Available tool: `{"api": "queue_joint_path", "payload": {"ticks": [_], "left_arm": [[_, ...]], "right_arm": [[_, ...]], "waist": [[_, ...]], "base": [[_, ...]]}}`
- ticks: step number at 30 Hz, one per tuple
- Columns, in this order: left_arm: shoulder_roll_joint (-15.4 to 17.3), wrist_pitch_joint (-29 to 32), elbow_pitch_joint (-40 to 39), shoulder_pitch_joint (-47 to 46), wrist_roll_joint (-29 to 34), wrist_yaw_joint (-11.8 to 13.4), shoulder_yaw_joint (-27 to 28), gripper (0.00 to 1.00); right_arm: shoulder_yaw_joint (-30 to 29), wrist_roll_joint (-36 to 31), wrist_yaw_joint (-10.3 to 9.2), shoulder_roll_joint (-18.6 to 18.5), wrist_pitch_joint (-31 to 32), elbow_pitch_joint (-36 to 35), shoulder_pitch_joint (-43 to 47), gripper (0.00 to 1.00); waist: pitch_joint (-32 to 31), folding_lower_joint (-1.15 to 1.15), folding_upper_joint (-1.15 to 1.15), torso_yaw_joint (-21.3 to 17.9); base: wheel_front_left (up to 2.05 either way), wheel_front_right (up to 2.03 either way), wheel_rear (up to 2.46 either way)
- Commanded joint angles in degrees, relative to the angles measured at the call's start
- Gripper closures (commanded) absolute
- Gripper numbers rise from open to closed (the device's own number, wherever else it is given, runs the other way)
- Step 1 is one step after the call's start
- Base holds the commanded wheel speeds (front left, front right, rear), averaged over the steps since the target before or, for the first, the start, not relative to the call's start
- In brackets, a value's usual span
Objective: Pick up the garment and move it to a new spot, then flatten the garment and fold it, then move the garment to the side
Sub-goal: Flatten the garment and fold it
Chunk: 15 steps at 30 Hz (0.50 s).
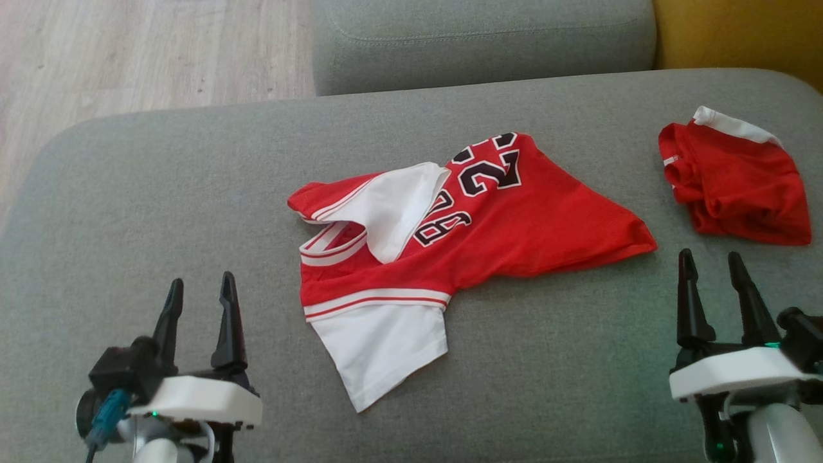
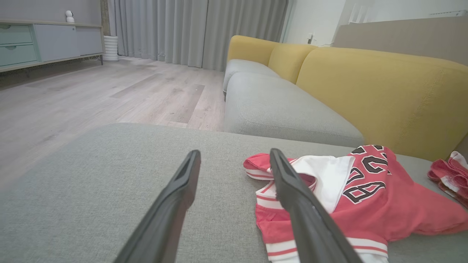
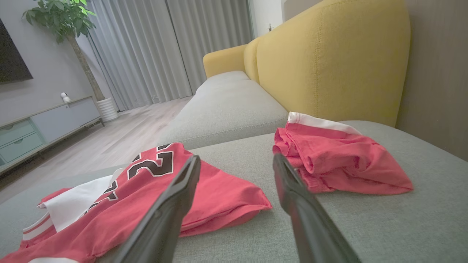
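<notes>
First pickup not begun. Red jersey (image 1: 546,218) crumpled at frame centre on grey cushion (image 1: 161,180) (white sleeve (image 1: 392,206) flipped over numbers (image 1: 488,173)). Both empty, fingers apart: left gripper (image 1: 200,281) lower left, right gripper (image 1: 710,255) lower right. Next likely: reach inward, pinch jersey edges.

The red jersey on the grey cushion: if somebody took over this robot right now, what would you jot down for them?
Left gripper: open, empty, just short of the jersey on its left side.
Right gripper: open, empty, near the jersey's right end.
Jersey: crumpled mid-cushion, a white part flopped over the numbers. A second red garment lies apart on the right.
Done: nothing yet.
Left: pick up, move, flatten, fold, set aside.
</notes>
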Motion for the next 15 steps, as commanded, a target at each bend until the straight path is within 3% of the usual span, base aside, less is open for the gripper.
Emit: {"api": "queue_joint_path", "payload": {"ticks": [1,4,9,15], "left_arm": [[0.0,-0.7,-1.52,-2.13,1.22,-0.28,2.61,0.0],[-0.17,-0.29,-0.47,-2.02,1.05,-0.83,1.92,0.0],[-0.38,7.18,1.65,-3.13,-0.71,-2.5,-0.92,0.0],[-0.71,15.23,1.2,-4.34,-3.14,-4.71,-4.03,0.0]], "right_arm": [[1.03,-0.45,0.41,-0.44,0.37,-1.94,-1.41,0.0],[0.44,-0.27,0.41,-0.59,1.24,-1.87,-2.08,0.0],[-1.76,0.62,0.41,-0.46,6.97,-0.45,-5.49,0.0],[-5.14,4.71,0.41,0.56,21.26,5.31,-13.07,0.0]], "waist": [[0.11,0.0,0.0,-0.1],[0.55,0.0,0.0,-0.15],[1.85,0.0,0.0,0.06],[3.85,0.0,0.0,0.06]], "base": [[0.0,0.0,0.0],[0.0,0.0,0.0],[0.0,0.0,0.0],[0.0,0.0,0.0]]}}
